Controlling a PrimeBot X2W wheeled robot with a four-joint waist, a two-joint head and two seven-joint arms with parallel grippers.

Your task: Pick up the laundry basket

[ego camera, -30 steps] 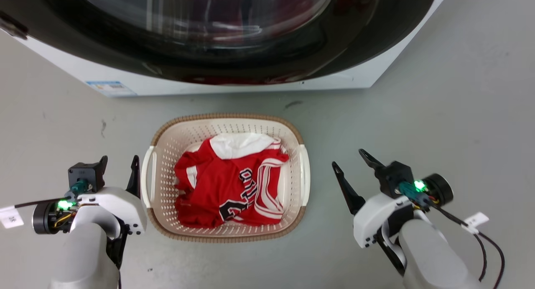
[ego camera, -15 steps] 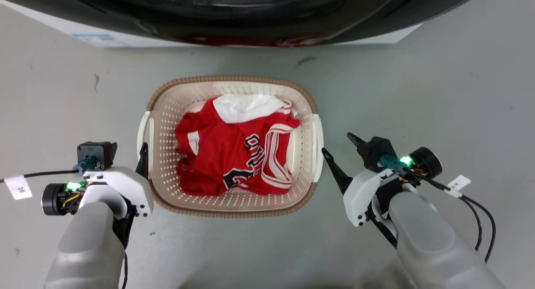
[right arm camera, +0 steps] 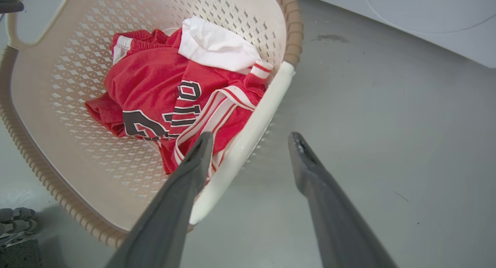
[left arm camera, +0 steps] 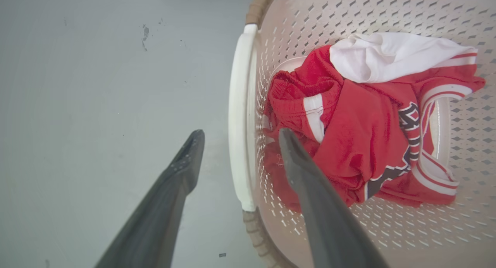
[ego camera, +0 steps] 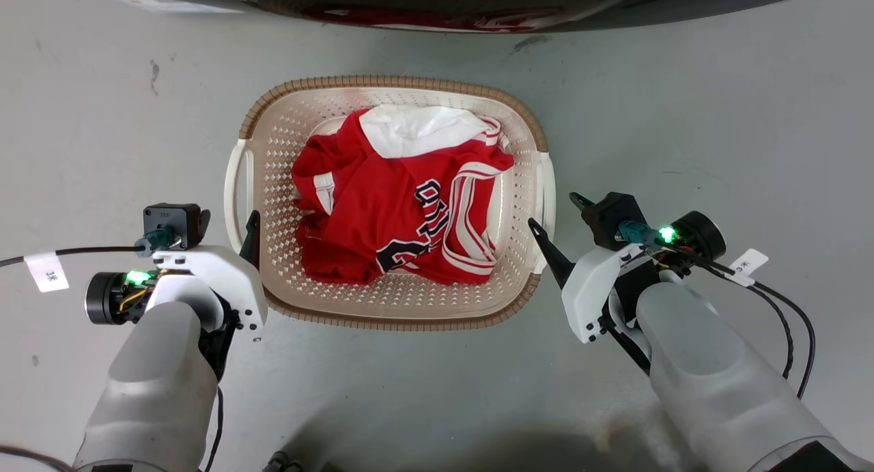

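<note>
The laundry basket [ego camera: 389,82] stands on the grey floor, cream and perforated with a brown woven-look rim, holding a red jersey [ego camera: 403,212] and a white garment [ego camera: 416,127]. My left gripper [ego camera: 230,219] is open and straddles the basket's white left handle [left arm camera: 238,116]: one finger is inside the basket, the other outside over the floor. My right gripper [ego camera: 552,208] is open too, its fingers on either side of the white right handle [right arm camera: 255,124]. Neither pair of fingers is pressed against its handle. The left wrist view has the left gripper [left arm camera: 240,134], the right wrist view the right gripper [right arm camera: 252,134].
The washing machine [ego camera: 437,1], with its dark round door, fills the top edge just beyond the basket; its white body [right arm camera: 426,19] is close by. Bare grey floor [ego camera: 717,117] lies left, right and in front. Tagged cables [ego camera: 785,308] hang from both wrists.
The head camera has tilted down, so the whole picture shifted. Both grippers have moved inward from beside the basket to straddle its side handles, still open.
</note>
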